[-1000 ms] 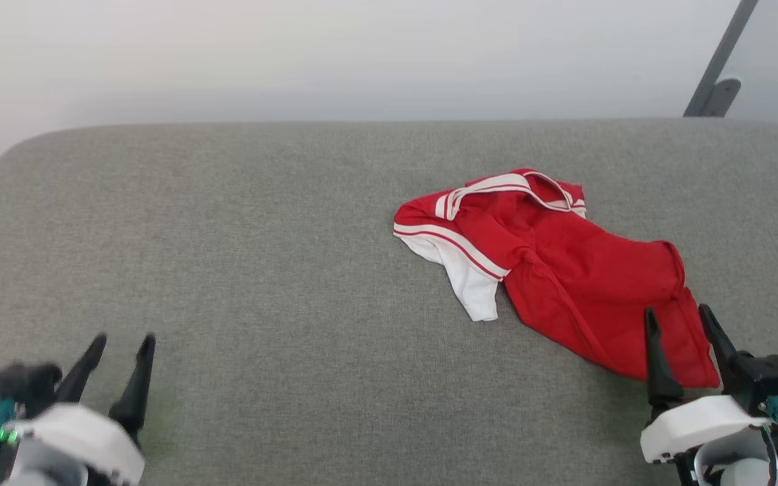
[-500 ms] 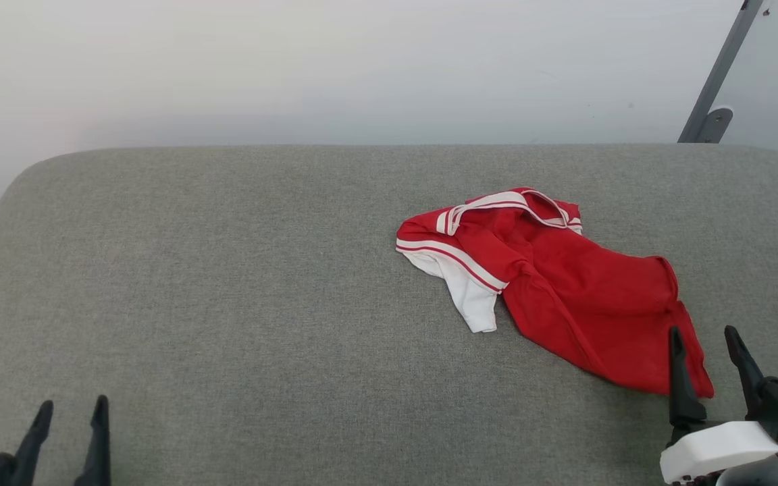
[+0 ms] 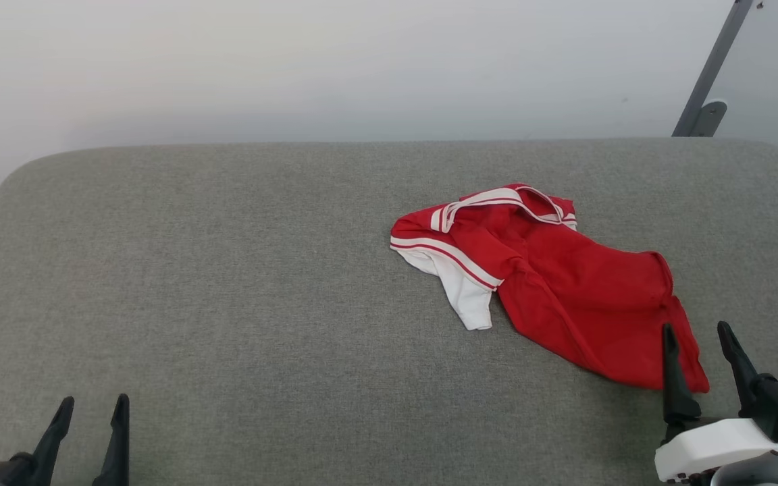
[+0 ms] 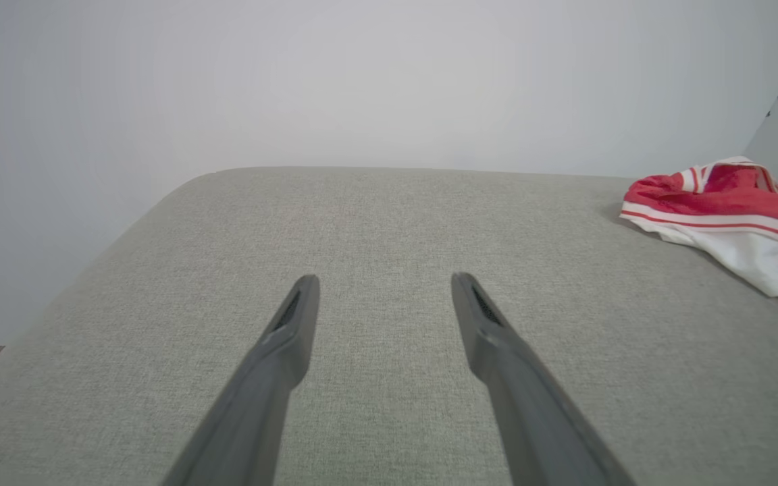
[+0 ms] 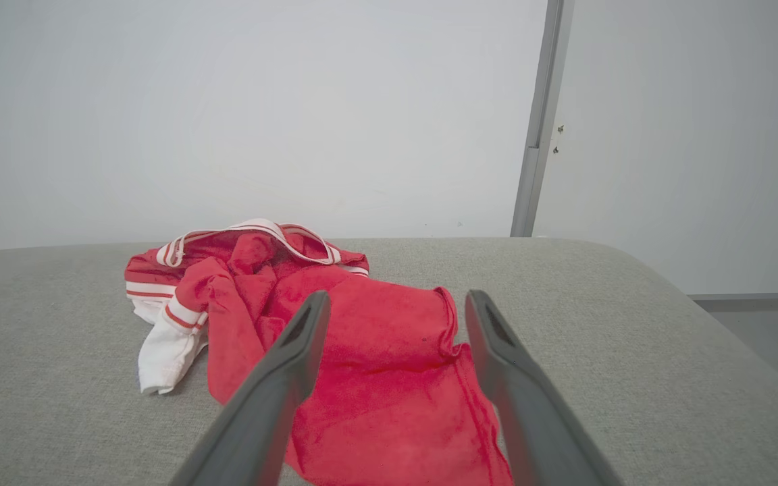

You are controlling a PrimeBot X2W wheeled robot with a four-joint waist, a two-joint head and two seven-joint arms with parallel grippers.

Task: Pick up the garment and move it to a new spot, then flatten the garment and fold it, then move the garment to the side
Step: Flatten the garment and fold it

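Now the red garment [image 3: 564, 290] lies in a crumpled heap, and both grippers are open and hold nothing.

Closest in, the left gripper [image 3: 94, 398] sits low with its 2 fingers apart, well away from the garment. The right gripper [image 3: 694, 327] has its 2 fingers apart too, with the tips still well above the table. The garment lies bunched on the right half of the gray cushion [image 3: 261, 270], with a white sleeve end [image 3: 470, 304] on its left and the striped collar [image 3: 497, 198] at the far side. It looks soft, light and floppy, so it should sag when lifted. The near edge looks like the best place to pinch.
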